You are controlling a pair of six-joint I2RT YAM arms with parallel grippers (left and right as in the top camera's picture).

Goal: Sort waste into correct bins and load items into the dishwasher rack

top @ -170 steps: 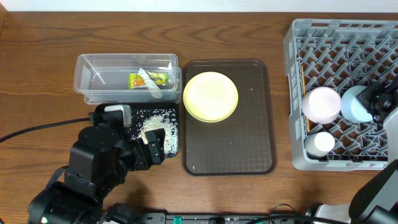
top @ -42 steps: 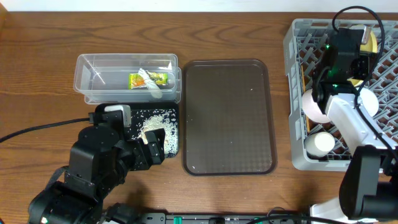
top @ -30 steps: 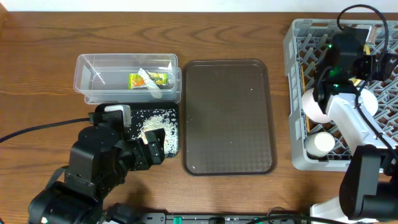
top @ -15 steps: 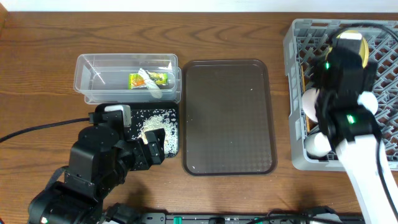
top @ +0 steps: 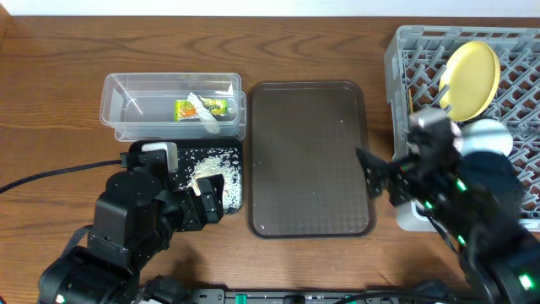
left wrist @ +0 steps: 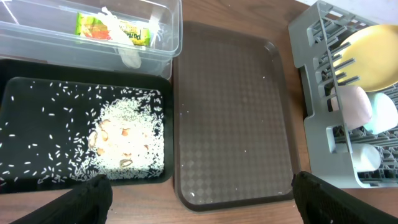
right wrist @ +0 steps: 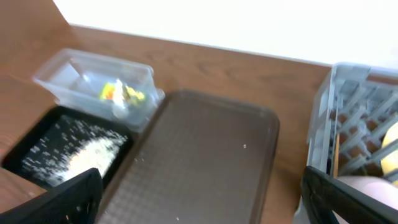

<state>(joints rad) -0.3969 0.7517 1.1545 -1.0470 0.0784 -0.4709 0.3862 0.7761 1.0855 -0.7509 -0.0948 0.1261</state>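
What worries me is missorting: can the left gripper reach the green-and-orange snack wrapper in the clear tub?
Probably yes: the lidless clear plastic tub leaves the green-and-orange snack wrapper exposed, near the left gripper.

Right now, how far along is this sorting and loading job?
Done: wrapper and scrap in clear tub; rice in black tray; yellow plate, white bowl, blue bowl, cup in dishwasher rack. In hand: nothing; left gripper and right gripper open. Left: nothing evident; chopsticks seem racked.

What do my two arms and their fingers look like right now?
Both arms are black and blocky. The left arm has a black cable running toward the left edge; the right arm, blurred, shows small green lights. The fingers are plain black.
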